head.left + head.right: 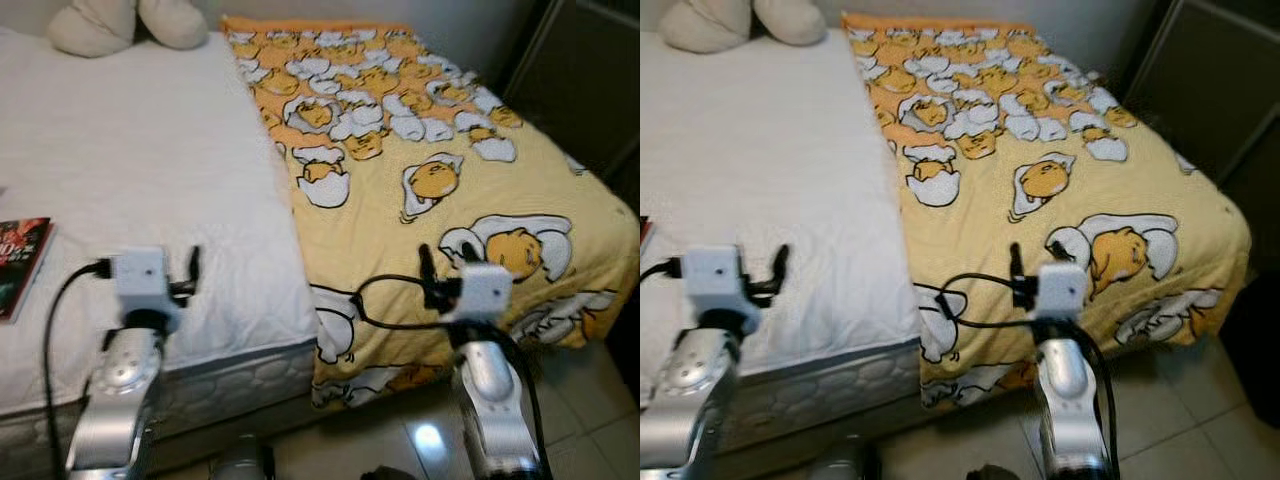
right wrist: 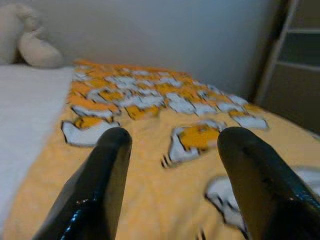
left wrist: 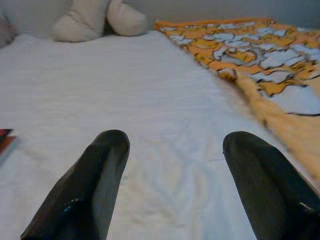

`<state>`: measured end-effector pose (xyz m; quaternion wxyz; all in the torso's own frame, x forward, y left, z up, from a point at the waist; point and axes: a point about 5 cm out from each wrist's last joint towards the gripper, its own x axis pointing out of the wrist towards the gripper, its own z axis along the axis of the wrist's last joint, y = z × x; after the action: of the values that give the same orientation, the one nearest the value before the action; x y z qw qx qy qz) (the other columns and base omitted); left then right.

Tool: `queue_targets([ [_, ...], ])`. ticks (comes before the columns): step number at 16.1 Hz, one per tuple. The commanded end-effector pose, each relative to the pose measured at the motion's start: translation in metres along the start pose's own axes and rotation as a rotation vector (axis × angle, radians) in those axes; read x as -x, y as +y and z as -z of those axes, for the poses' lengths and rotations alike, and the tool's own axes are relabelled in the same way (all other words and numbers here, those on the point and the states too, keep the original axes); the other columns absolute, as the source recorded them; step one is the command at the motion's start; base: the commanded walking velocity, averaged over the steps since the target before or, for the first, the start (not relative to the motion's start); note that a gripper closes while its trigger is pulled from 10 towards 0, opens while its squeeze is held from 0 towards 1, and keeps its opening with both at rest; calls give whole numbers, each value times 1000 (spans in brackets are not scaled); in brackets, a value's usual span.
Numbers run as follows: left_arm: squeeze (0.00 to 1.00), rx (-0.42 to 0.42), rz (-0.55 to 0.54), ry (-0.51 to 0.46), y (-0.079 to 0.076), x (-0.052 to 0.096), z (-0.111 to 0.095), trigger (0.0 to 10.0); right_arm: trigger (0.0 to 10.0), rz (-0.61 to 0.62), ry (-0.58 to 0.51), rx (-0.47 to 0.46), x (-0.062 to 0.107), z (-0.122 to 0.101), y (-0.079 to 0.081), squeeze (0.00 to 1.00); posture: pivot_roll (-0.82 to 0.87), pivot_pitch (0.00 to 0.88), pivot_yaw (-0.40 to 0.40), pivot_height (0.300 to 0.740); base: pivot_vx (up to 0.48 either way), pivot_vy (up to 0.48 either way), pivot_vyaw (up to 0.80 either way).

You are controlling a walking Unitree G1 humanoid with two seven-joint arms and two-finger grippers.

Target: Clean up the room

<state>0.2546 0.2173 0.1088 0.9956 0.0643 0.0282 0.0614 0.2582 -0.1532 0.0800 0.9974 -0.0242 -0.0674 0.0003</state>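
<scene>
- At the foot of the bed (image 1: 150, 160), the robot stands facing the mattress with both arms raised and nothing in either claw.
- The left gripper (image 3: 172, 165) hovers over the bare white sheet, its two black fingers (image 3: 95, 175) spread wide apart with only sheet between them.
- The right gripper (image 2: 172, 165) hangs above the yellow cartoon blanket (image 1: 440, 170), fingers spread just the same and apart from the fabric.
- The blanket covers only the right half of the bed; its long edge runs up the middle, and its near corner droops over the foot toward the tiled floor (image 1: 590, 400).
- A book with a dark red cover (image 1: 20, 262) lies on the sheet near the left edge, well apart from the left gripper. Two cream cushions or soft toys (image 1: 125, 22) sit at the head end.
- My guess is the step in hand is spreading that blanket over the bare side. To do it well, each claw should come down on the blanket's middle edge, one near the foot and one further up, and pinch a proper fold rather than skim the surface.
- Pull both ends across together, low and level, or the cloth will skew.
- The book would be buried under the blanket, so lift it off first, I'd say.
- The loose black cable by the right wrist could snag on the fabric.
</scene>
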Motion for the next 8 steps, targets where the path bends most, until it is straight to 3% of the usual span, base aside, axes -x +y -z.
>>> queue_targets([
  [1,0,-13,19,-11,-1,-2,1,10000,10000,66,41,-28,4,5,-10,1000,106,0,-41,706,0,0,0],
  [5,0,-47,98,-19,-20,6,6,10000,10000,122,94,-130,2,9,-14,1000,88,0,-30,706,0,0,0],
  [7,0,-28,125,-22,-31,2,2,10000,10000,34,139,-145,-2,16,-3,1000,83,0,-22,706,0,0,0],
  [8,0,0,147,-34,-39,-3,-4,10000,10000,4,140,-144,-8,17,3,0,82,0,-19,706,0,0,0],
])
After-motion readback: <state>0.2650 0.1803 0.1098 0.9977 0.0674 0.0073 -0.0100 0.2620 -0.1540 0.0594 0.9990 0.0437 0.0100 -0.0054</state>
